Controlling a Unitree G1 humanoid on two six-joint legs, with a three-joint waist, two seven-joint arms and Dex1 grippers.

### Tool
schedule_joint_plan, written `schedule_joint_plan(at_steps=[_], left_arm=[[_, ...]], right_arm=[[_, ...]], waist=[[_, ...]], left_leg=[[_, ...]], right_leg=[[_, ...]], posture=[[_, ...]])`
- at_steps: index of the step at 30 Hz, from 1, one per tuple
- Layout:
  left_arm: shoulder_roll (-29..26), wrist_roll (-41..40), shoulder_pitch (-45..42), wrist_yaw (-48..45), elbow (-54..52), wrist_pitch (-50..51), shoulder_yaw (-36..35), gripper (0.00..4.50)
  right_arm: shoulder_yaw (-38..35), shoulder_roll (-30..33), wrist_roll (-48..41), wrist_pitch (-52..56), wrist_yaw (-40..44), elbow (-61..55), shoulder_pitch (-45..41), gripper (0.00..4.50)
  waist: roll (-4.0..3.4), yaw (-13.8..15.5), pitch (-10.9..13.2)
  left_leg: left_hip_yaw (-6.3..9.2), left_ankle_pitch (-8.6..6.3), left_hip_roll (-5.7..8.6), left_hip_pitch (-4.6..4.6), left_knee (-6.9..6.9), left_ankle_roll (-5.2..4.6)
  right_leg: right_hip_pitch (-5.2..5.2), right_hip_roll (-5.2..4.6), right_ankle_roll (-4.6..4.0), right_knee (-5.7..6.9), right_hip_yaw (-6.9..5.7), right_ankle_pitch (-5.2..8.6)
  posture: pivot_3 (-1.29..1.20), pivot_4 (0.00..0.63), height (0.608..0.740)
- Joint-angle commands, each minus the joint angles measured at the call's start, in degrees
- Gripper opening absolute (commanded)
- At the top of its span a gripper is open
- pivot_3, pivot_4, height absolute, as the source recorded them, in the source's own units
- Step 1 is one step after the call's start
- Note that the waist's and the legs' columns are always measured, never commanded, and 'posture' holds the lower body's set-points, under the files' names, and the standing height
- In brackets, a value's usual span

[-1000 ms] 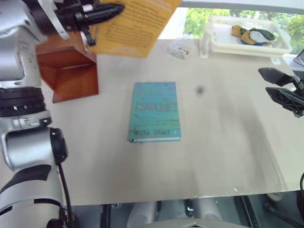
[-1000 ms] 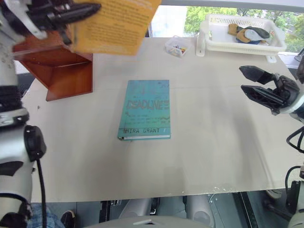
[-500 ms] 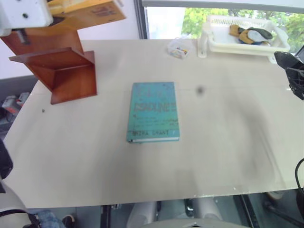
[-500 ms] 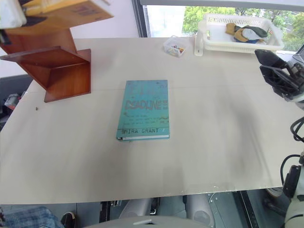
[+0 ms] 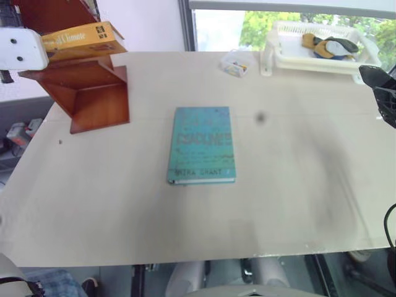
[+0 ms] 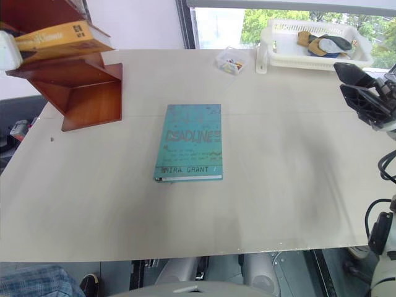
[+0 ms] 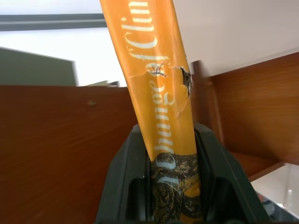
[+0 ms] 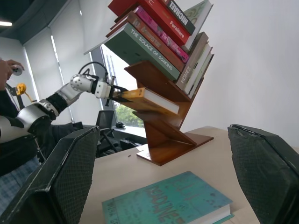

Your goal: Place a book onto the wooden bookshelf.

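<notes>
The orange-yellow book [image 5: 83,40] lies level with its lettered spine towards me, in a notch of the wooden bookshelf [image 5: 93,96] at the table's far left corner. My left gripper [image 7: 170,135] is shut on the book's spine end, one black finger [image 7: 126,186] on each side, with red-brown shelf wood close around it. In the right wrist view the left gripper [image 8: 111,92] holds the book [image 8: 149,100] out over a slanted shelf board. Whether the book rests on the board I cannot tell. My right gripper [image 6: 341,77] hangs open at the table's right edge, holding nothing.
A thinner teal book [image 5: 202,145] lies flat mid-table. A white basket [image 5: 322,55] with cloth items stands at the back right, with a small clear box [image 5: 234,64] beside it. Several books [image 8: 159,32] lean on the shelf's upper boards. A person's hand [image 8: 7,67] shows behind my left arm.
My left gripper carried the book left and down from above the table into the bookshelf and turned it, so its spine now faces me. The right gripper drifted slightly rightwards and up.
</notes>
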State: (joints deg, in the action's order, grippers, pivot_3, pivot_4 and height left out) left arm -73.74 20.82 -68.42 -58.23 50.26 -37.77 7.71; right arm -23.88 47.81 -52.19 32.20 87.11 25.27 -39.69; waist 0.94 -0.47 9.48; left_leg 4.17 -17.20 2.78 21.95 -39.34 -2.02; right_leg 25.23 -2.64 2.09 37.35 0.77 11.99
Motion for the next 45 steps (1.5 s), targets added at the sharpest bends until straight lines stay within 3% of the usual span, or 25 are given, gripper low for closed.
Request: schedule_joint_plan(at_steps=[1, 9, 18, 20, 27, 31, 33, 36, 38, 42, 45], left_arm=[[1.0, -0.9, -3.5, 2.9, 2.9, -3.9, -0.9, 0.66], [4.9, -1.1, -7.1, 5.1, 10.0, -7.3, -0.5, 0.66], [0.7, 4.9, -8.2, 6.9, 13.0, -4.5, 2.6, 0.66], [0.1, 5.7, -8.2, 7.2, 13.4, -3.4, 3.1, 1.67], [-1.5, 9.7, -8.3, 10.9, 13.4, -1.6, 4.8, 4.47], [-1.7, 5.6, -6.9, 8.3, 13.2, -1.5, 2.3, 4.47], [-0.6, -2.8, -4.5, 2.3, 11.4, 0.6, -2.4, 4.47], [2.0, -21.2, 6.5, -9.2, 0.9, 12.6, -13.0, 4.47], [3.2, -30.5, 19.3, -11.5, -10.9, 23.2, -20.6, 4.47], [11.5, -41.1, 52.8, -6.5, -42.7, 46.1, -39.1, 4.47], [20.4, -46.2, 67.4, 1.3, -60.5, 58.6, -43.1, 4.47]], right_arm=[[-2.6, 1.9, -0.4, -0.8, 1.7, -1.8, 0.0, 4.50], [-2.8, 2.2, 0.3, -1.3, 1.8, -1.3, -0.2, 4.50], [-3.1, 2.3, 0.4, -1.8, 1.6, -2.2, 1.0, 4.50], [-3.2, 2.2, 0.4, -1.8, 1.5, -2.4, 1.2, 4.50], [-2.9, 2.2, 0.7, -1.6, 1.5, -2.3, 1.1, 4.50], [-3.0, 2.6, 1.0, -1.2, 1.3, -2.6, 1.9, 4.50], [-3.5, 3.1, 1.0, -0.8, 1.0, -3.3, 3.4, 4.50], [-3.8, 4.6, 2.6, -1.2, 0.5, -5.2, 8.2, 4.50], [-3.7, 5.5, 4.5, -2.2, -0.2, -6.5, 12.2, 4.50], [-3.4, 6.2, 10.0, -6.9, -2.4, -11.8, 22.4, 4.50], [-3.9, 5.3, 11.7, -8.2, -3.9, -15.2, 28.7, 4.50]], waist=[[0.00, 0.1, 0.0], [0.01, -0.5, 0.0], [0.01, -0.7, 0.0], [0.01, -0.6, 0.0], [0.01, -0.4, 0.0], [0.02, -0.4, 0.0], [0.02, -0.4, 0.0], [-0.07, -0.3, -0.1], [-0.13, -0.4, -0.1], [-0.29, -1.1, -0.2], [-0.27, -1.3, -0.2]], left_leg=[[0.00, -0.03, 0.00, -0.01, -0.03, -0.05], [-0.06, 0.02, 0.08, -0.06, -0.12, -0.11], [-0.62, 0.04, 0.01, 0.03, -0.05, -0.06], [-0.68, -0.02, 0.03, 0.03, -0.05, -0.17], [-0.69, -0.12, 0.04, 0.00, -0.07, -0.35], [-0.69, -0.12, 0.04, -0.01, -0.07, -0.35], [-0.68, -0.12, 0.04, 0.00, -0.07, -0.34], [-0.67, -0.07, 0.00, 0.01, -0.08, -0.27], [-0.68, 0.00, 0.00, -0.01, -0.08, -0.13], [-0.73, -0.03, -0.08, -0.01, 0.01, -0.14], [-0.76, -0.05, -0.15, -0.02, 0.06, -0.14]], right_leg=[[0.00, 0.00, 0.00, 0.07, 0.00, 0.00], [0.02, -0.04, 0.00, 0.28, 0.08, 0.00], [0.33, -0.05, 0.01, 0.36, 0.22, 0.00], [0.33, -0.04, 0.02, 0.32, 0.18, 0.00], [0.33, -0.04, 0.02, 0.35, 0.14, 0.00], [0.33, -0.06, 0.02, 0.38, 0.14, 0.00], [0.33, -0.14, 0.02, 0.38, 0.14, 0.00], [0.35, -0.27, 0.02, 0.42, 0.12, 0.00], [0.36, -0.33, 0.02, 0.42, 0.11, 0.01], [0.42, -0.42, 0.00, 0.38, 0.26, 0.01], [0.39, -0.41, 0.00, 0.20, 0.26, 0.01]], posture=[[0.00, 0.150, 0.740], [0.00, 0.150, 0.740], [0.00, 0.150, 0.740], [0.00, 0.150, 0.740], [0.00, 0.150, 0.740], [0.00, 0.150, 0.740], [0.00, 0.150, 0.740], [0.00, 0.150, 0.740], [0.00, 0.150, 0.740], [0.00, 0.150, 0.740], [0.00, 0.150, 0.740]])
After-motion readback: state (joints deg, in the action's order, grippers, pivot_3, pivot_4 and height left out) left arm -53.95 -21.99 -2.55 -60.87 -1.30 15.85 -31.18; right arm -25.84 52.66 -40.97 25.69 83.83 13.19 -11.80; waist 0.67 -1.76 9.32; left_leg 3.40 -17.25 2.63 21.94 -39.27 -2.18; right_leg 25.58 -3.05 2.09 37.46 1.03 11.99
